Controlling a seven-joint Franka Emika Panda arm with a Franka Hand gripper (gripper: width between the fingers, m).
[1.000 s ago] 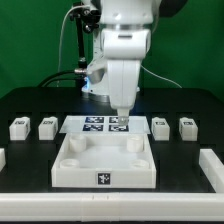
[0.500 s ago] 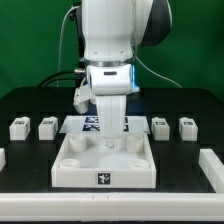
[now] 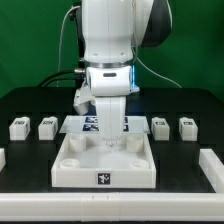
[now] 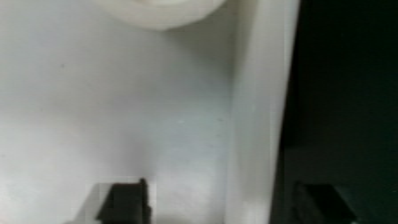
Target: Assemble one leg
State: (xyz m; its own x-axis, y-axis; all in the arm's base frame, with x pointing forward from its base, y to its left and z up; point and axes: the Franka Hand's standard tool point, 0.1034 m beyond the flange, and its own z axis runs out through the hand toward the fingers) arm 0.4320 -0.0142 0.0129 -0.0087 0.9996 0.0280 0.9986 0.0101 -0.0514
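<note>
Several small white legs stand in a row on the black table: two at the exterior view's left (image 3: 18, 127) (image 3: 47, 127) and two at its right (image 3: 160, 127) (image 3: 187, 127). The big white panel (image 3: 70, 168) with round corner sockets lies in front of them. My gripper (image 3: 110, 138) hangs low over the panel's far edge, away from every leg. In the wrist view the gripper (image 4: 224, 205) is open and empty. One fingertip (image 4: 125, 200) is over the panel's white surface (image 4: 107, 110), the other over the dark table. A round socket (image 4: 160, 10) shows ahead.
The marker board (image 3: 92, 124) lies behind the panel, partly hidden by my arm. White raised rails run along the table's sides, at the exterior view's left (image 3: 3, 157) and right (image 3: 212, 165). A green wall stands behind.
Since one second ago the arm has dropped from above the marker board to the panel's far edge. It has held still for the last half second.
</note>
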